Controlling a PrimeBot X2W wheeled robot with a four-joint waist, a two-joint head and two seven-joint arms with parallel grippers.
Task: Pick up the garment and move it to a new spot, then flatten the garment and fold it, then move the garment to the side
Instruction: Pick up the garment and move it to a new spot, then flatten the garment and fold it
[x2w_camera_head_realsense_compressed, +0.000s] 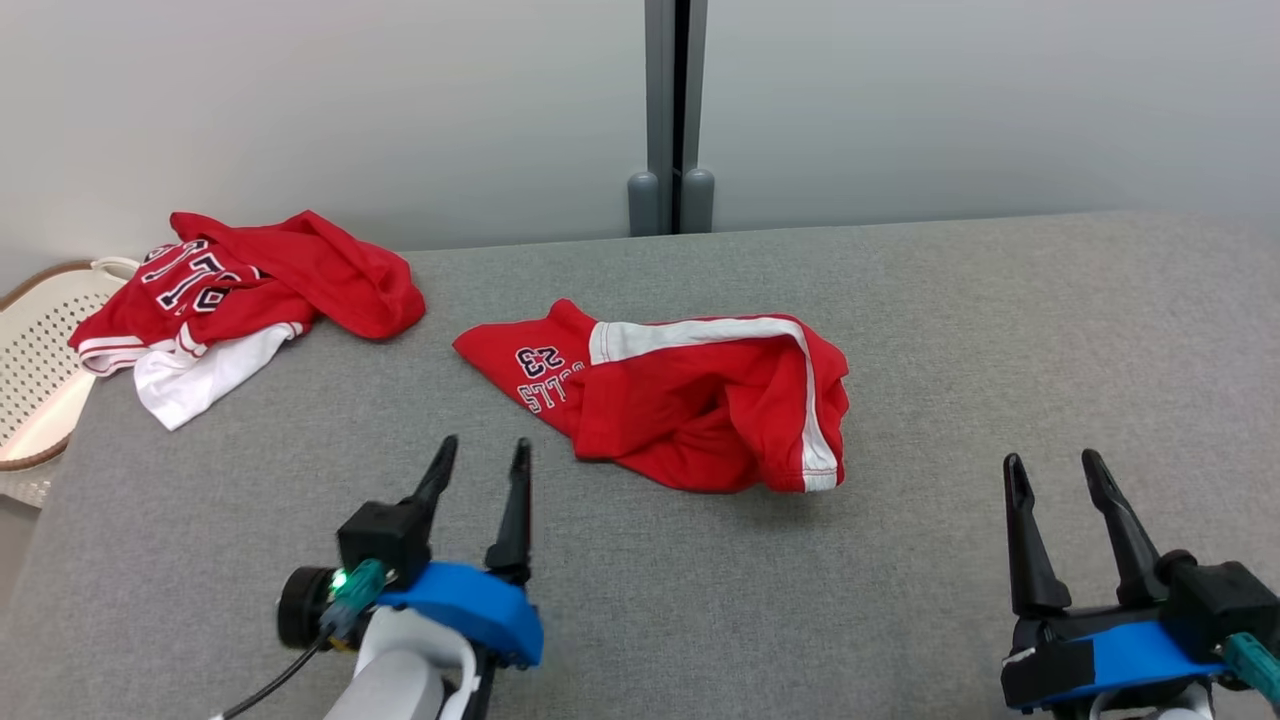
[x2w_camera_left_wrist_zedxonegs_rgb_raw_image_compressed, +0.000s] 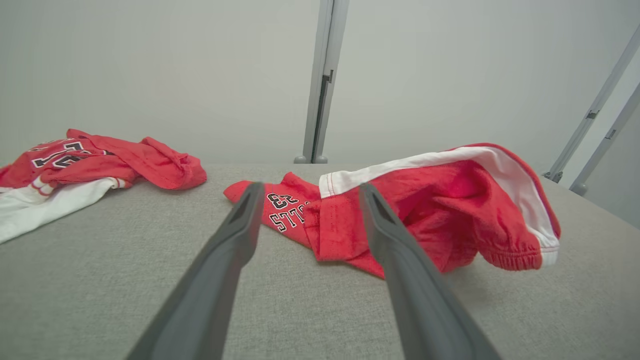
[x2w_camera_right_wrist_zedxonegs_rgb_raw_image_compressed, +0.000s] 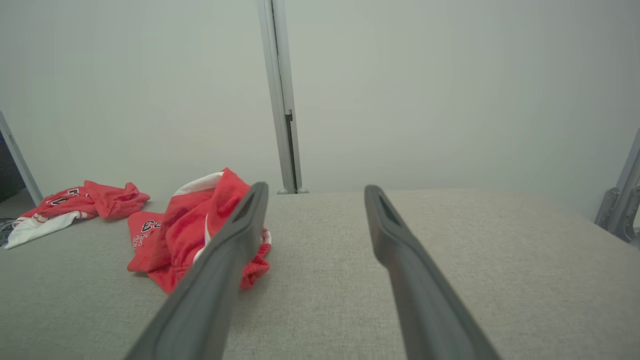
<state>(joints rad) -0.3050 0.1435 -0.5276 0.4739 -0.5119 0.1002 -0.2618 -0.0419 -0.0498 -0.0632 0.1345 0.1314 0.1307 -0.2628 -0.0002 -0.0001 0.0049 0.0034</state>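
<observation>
Work surface (x2w_camera_head_realsense_compressed: 900, 560): grey woven cloth with a fine, even weave, laid flat. The garment (x2w_camera_head_realsense_compressed: 690, 410) is a pair of red mesh-knit shorts with a broad white side stripe, a gathered elastic hem and dark lettering with the figures 23 printed on one leg. It lies crumpled near the middle of the surface, partly folded over itself and raised in a soft hump at its stripe end. A second heap (x2w_camera_head_realsense_compressed: 250, 290) of red and white jersey cloth with large numerals sits at the far edge, toward ten o'clock in the head view, beside a white perforated basket (x2w_camera_head_realsense_compressed: 40, 370). The left gripper (x2w_camera_head_realsense_compressed: 485, 443) has its two long, dark, tapering fingers spread apart, empty and clear of all cloth. The right gripper (x2w_camera_head_realsense_compressed: 1053, 458) stands likewise spread and empty. The garment lies near the left gripper at about one o'clock, apart from its fingertips, and well apart from the right gripper at about ten o'clock.
</observation>
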